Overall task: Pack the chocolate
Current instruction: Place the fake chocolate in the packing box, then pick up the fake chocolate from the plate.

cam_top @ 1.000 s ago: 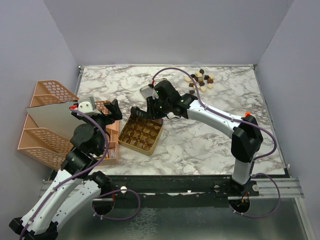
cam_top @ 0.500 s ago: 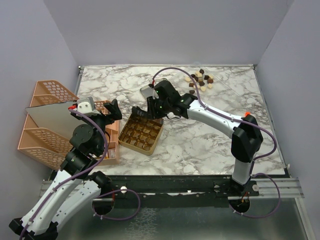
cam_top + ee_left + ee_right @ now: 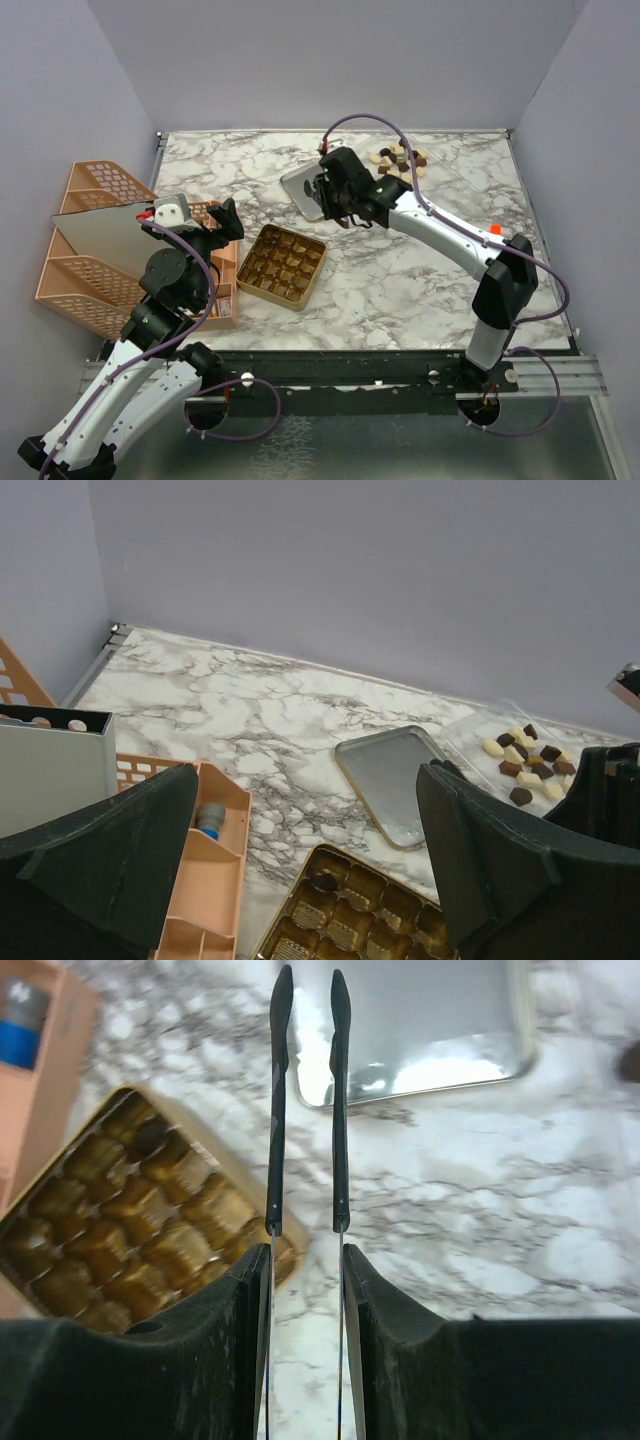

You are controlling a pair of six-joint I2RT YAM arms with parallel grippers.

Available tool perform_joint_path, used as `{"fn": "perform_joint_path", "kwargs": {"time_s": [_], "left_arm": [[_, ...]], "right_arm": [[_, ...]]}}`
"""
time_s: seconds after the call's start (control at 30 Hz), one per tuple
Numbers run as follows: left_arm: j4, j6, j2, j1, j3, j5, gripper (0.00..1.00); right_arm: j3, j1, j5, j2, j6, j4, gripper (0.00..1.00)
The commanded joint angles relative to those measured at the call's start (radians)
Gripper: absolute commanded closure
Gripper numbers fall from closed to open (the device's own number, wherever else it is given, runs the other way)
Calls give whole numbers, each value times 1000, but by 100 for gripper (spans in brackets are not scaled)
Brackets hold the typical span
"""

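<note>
The chocolate lies as a pile of dark, light brown and cream pieces (image 3: 400,160) at the back right of the table, also in the left wrist view (image 3: 525,760). One dark piece (image 3: 322,880) sits in a far corner cell of the golden-brown tray (image 3: 283,265); it also shows in the right wrist view (image 3: 150,1138). My right gripper (image 3: 332,195) is shut on a pair of thin tongs (image 3: 340,1110). Their black tips stand slightly apart with nothing between them, over the near edge of the upturned silver lid (image 3: 420,1020). My left gripper (image 3: 305,850) hangs wide open and empty, left of the tray.
A peach organiser tray (image 3: 205,880) holding a grey-and-blue object (image 3: 210,818) lies left of the golden tray. Peach file racks (image 3: 90,230) stand at the far left. The lid (image 3: 305,190) lies between the tray and the pile. Purple walls close in the table.
My right gripper with the tongs has pulled back from over the tray's far corner, up and right, and is now over the lid. The left arm has not moved.
</note>
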Motion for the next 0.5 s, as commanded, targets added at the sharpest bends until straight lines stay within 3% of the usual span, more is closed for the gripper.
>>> {"fn": "perform_joint_path", "kwargs": {"time_s": [0.0,0.47], "left_arm": [[15,-4,-3,-3,-14,14,1],[20,0,14,-3,-16,22,1]], "right_arm": [[-10,-83,196,-54,-53,-62,65],[-23,-399,128,13,-95,-24,64]]}}
